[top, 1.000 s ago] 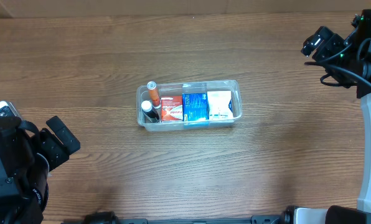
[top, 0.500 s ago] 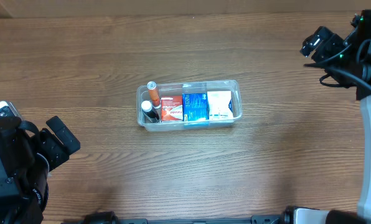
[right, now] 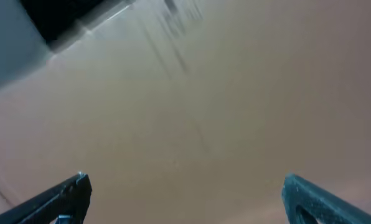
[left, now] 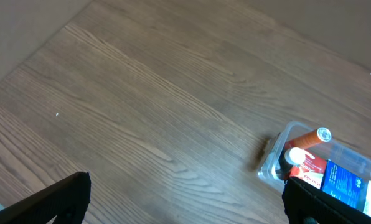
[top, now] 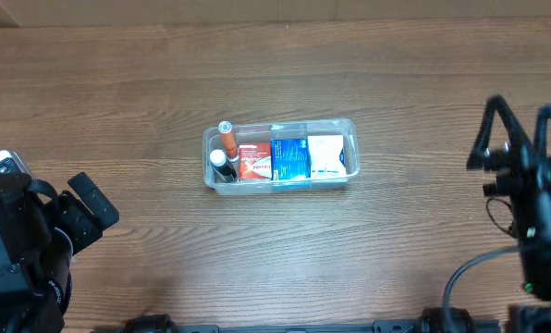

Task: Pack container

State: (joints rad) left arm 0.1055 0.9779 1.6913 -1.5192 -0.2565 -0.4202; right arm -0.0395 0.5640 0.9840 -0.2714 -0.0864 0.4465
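The container (top: pixel 285 184) is a clear rectangular tub at the middle of the table. It holds an orange tube (top: pixel 226 137), a small black-and-white bottle (top: pixel 220 164), a red box (top: pixel 253 160), a blue box (top: pixel 289 157) and a white box (top: pixel 325 155). In the left wrist view the container's near corner (left: pixel 269 165) shows at the lower right. My left gripper (left: pixel 185 205) is open and empty, well to the left of the tub. My right gripper (right: pixel 185 199) is open and empty; its view is blurred brown. The right arm (top: pixel 525 194) is at the right edge.
The wooden table (top: pixel 275 65) stretches around the tub. The left arm's body (top: pixel 26 250) fills the lower left corner. A cardboard-coloured wall (left: pixel 23 31) borders the table's far side in the left wrist view.
The right arm has swung from the upper right corner down to the middle of the right edge and is blurred. The left arm and the container have not moved.
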